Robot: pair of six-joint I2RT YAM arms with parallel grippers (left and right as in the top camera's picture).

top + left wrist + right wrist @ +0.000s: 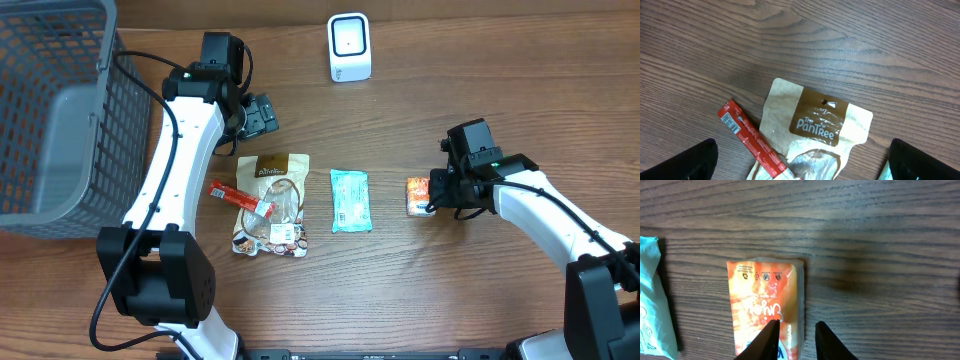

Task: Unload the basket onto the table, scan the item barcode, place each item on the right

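Note:
A small orange snack packet lies flat on the wooden table at centre right. My right gripper stands at its right edge, one finger on the packet's top face and the other just past the edge, part open around that edge. No barcode shows on its upper face. The white scanner stands upright at the table's back centre, away from both grippers. My left gripper hangs wide open and empty above the top of a tan pouch.
A red stick pack with a barcode at its end lies across the pouch's left side. Between the pouch and the orange packet lies a teal packet. A grey wire basket fills the left edge.

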